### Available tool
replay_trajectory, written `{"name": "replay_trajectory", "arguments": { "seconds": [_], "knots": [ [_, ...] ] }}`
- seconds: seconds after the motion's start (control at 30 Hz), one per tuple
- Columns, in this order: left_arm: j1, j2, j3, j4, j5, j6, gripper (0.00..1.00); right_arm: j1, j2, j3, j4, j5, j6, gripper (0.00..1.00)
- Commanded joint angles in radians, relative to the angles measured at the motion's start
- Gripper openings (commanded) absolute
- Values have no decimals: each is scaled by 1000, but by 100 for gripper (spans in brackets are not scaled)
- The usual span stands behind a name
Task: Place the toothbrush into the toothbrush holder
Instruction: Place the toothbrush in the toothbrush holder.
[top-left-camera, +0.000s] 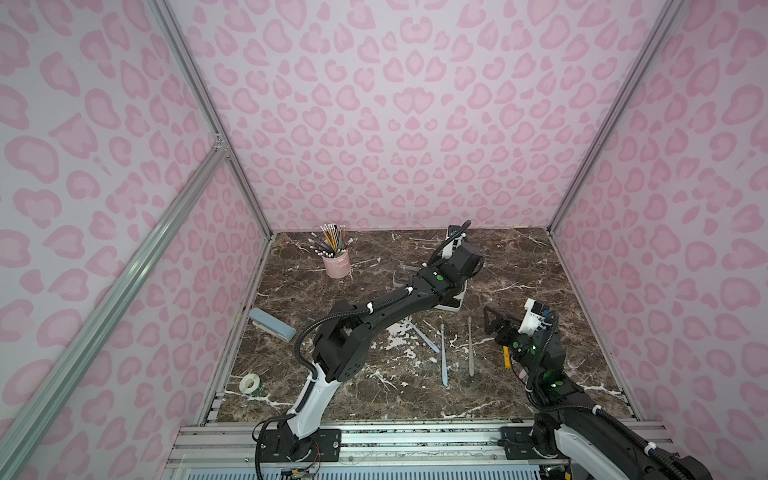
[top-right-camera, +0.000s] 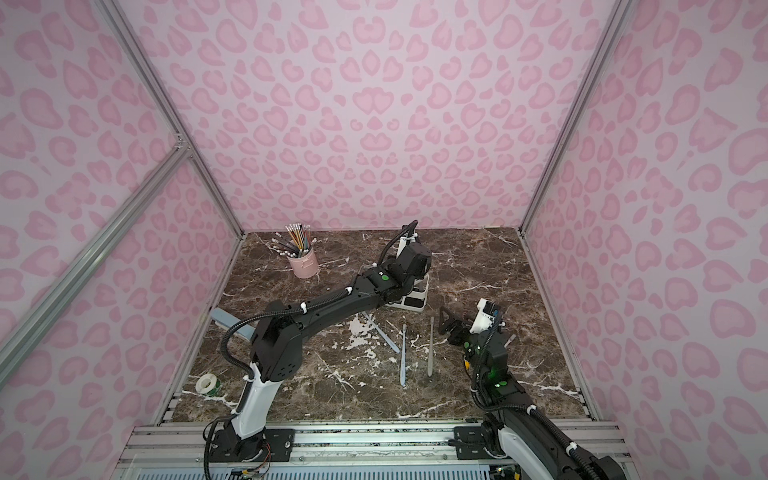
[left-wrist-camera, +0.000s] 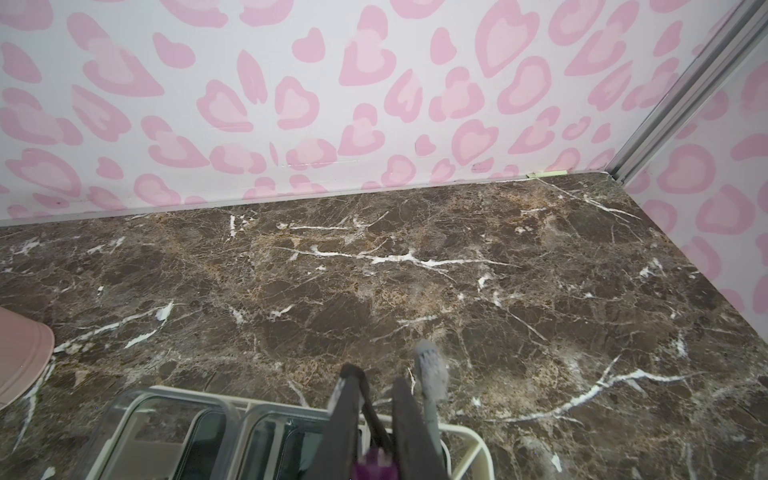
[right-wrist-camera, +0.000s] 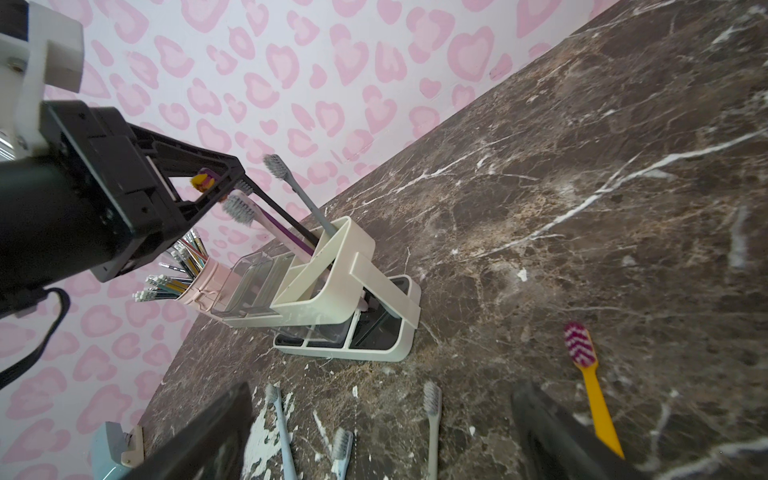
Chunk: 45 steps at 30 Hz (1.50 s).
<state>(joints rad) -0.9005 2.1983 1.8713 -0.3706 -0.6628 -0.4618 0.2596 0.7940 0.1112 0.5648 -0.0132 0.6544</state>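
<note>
**Left pincer clamped on the purple toothbrush at the holder**

And here's the left pincer (left-wrist-camera: 376, 390), poised right over the toothbrush holder (right-wrist-camera: 332, 270), jaws together on the purple toothbrush (right-wrist-camera: 276, 227)! In the right wrist view its purple-and-yellow end is caught between the fingers. The handle slants down from there into the holder's slotted compartment. How deep it sits cannot be told.

It has company in that compartment. A standing grey toothbrush (right-wrist-camera: 275, 164), a white toothbrush (right-wrist-camera: 239, 208) and a black toothbrush (right-wrist-camera: 266, 201) all lean out of it, heads up. The holder's two clear boxes (right-wrist-camera: 249, 282) sit beside the slots, on the side facing the pink pencil cup (top-left-camera: 336, 262). The cup stands apart from the holder, toward the robot's left.

Over to the right pincer (right-wrist-camera: 384, 399): jaws wide apart, nothing in them. It hangs above the tabletop (top-left-camera: 540, 270), nearer the robot than the holder and off to the holder's right.

Loose brushes lie flat on the robot's side of the holder. The slanted blue toothbrush (top-left-camera: 424, 337) is closest to it, then the straight blue toothbrush (top-left-camera: 444, 355), then the loose grey toothbrush (top-left-camera: 470, 347). The orange toothbrush (right-wrist-camera: 594, 399) is farthest from the holder, under the right arm.

Well away from the holder, toward the left wall, rests a pale blue stapler-like block (top-left-camera: 272, 324). A roll of tape (top-left-camera: 250, 384) lies farther off, near the front edge.
</note>
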Motion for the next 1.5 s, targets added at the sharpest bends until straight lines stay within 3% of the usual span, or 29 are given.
{"name": "replay_trajectory", "arguments": {
  "seconds": [0.0,0.3,0.67,0.83,0.87,1.47],
  "knots": [
    [1,-3,2,38,-12,-12,10,1,4,21,31,-8,-3,99],
    [2,-4,5,36,-8,-12,23,1,4,22,27,-10,-4,99],
    [2,-20,9,35,-4,-13,28,0,3,22,27,-11,-3,99],
    [2,-42,44,18,-8,1,39,0,9,23,29,-10,-5,99],
    [1,-49,48,16,-6,4,45,1,11,23,29,-11,-6,99],
    [1,-239,6,-144,-15,-50,63,1,54,29,43,-32,-17,99]
  ]
}}
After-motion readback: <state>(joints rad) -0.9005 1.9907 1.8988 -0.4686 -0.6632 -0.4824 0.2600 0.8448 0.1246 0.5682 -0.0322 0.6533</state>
